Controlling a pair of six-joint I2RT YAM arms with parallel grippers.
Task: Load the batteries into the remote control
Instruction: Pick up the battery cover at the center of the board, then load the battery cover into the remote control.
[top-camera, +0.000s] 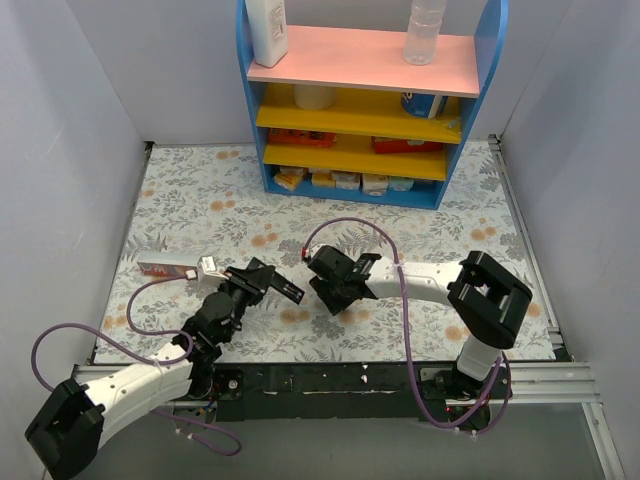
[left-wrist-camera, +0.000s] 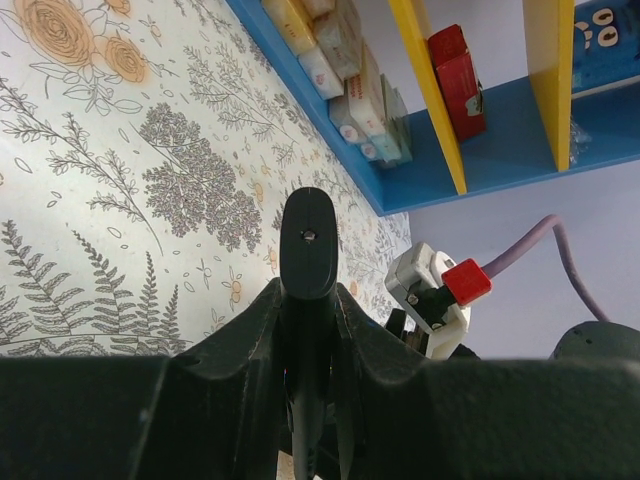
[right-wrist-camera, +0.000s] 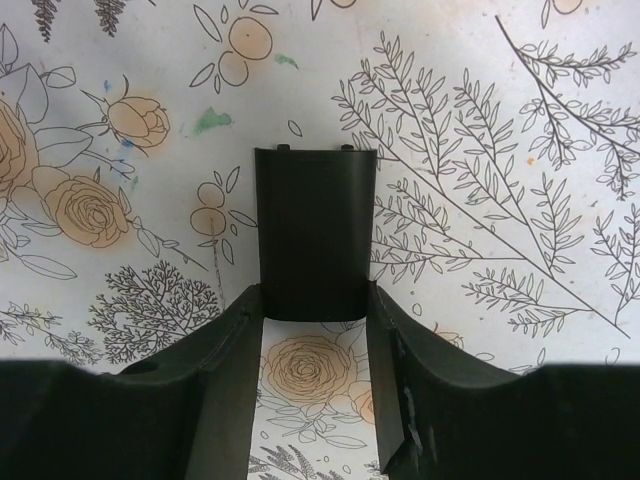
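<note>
My left gripper (top-camera: 262, 281) is shut on the remote control (top-camera: 285, 290), a slim black bar that sticks out to the right above the mat. In the left wrist view the remote (left-wrist-camera: 308, 250) is seen edge-on, clamped between the gripper's (left-wrist-camera: 310, 330) fingers. My right gripper (top-camera: 328, 284) is just right of the remote's tip. In the right wrist view this gripper (right-wrist-camera: 315, 305) is shut on a small flat black cover piece (right-wrist-camera: 315, 230) with two tabs on its far edge, held over the mat. The batteries are not in view.
A long white and red box lies on the flowered mat (top-camera: 420, 230) at the left. A blue, yellow and pink shelf (top-camera: 360, 100) with boxes and bottles stands at the back. White walls close in both sides.
</note>
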